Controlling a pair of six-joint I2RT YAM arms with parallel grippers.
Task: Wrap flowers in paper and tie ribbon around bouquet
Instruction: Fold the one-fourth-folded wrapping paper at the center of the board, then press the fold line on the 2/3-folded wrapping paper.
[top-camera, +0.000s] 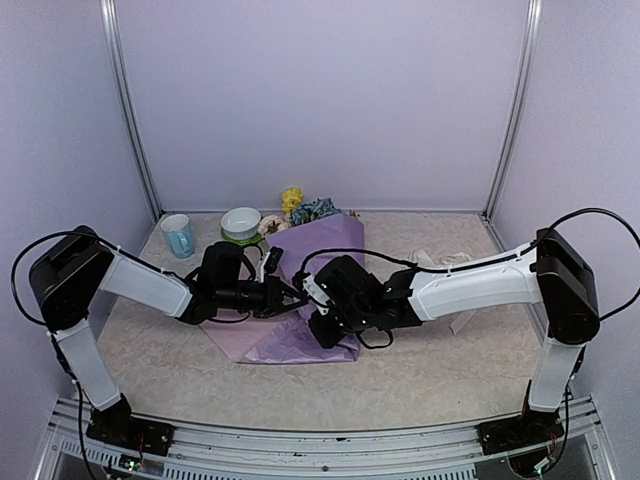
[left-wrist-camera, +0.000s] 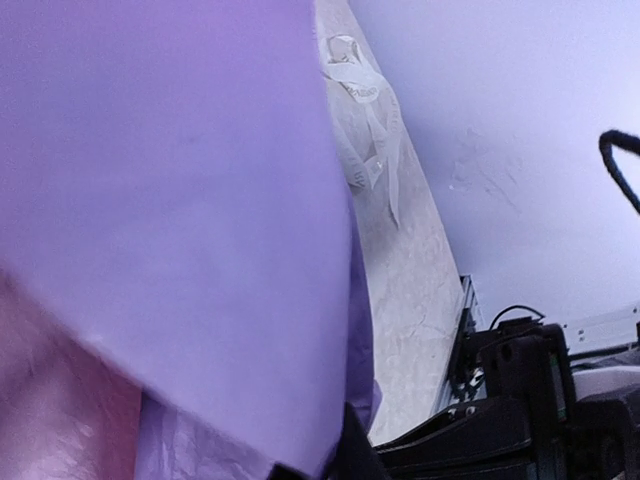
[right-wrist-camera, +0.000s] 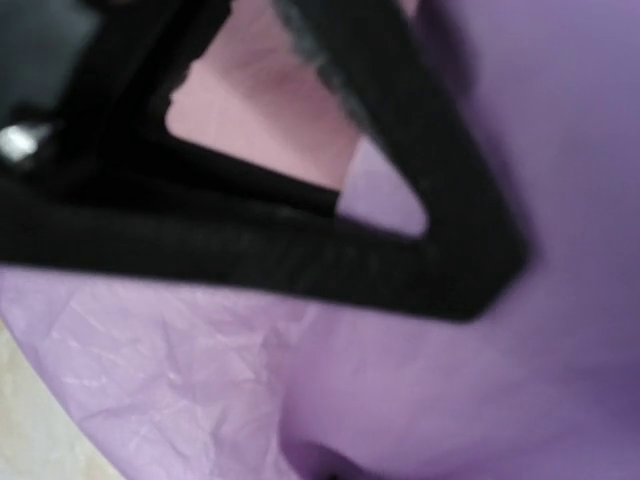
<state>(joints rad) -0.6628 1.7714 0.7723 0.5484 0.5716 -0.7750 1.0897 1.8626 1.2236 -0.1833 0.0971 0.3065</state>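
now, top: paper (top-camera: 330, 245) mid-table, near edge short of table (top-camera: 450, 350) front; flowers (top-camera: 305, 208) at far end by bowl (top-camera: 241, 220); ribbon (top-camera: 440, 260) well right; left gripper (top-camera: 288, 296), right gripper (top-camera: 312, 292) meet over paper. left wrist: paper (left-wrist-camera: 180, 200) fills view, left opening unreadable. right wrist: right gripper closed tight, hold on paper (right-wrist-camera: 450, 380) unclear.

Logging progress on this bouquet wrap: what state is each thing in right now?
Lilac crinkly wrapping paper: folded over the flower stems.
Pink, yellow and blue artificial flowers: heads poking out beyond the paper.
Cream-white flat ribbon: lying loose, untied.
Light blue cup: upright.
White bowl on green saucer: upright.
Left end effector: at the paper, opening unclear.
Right end effector: shut.
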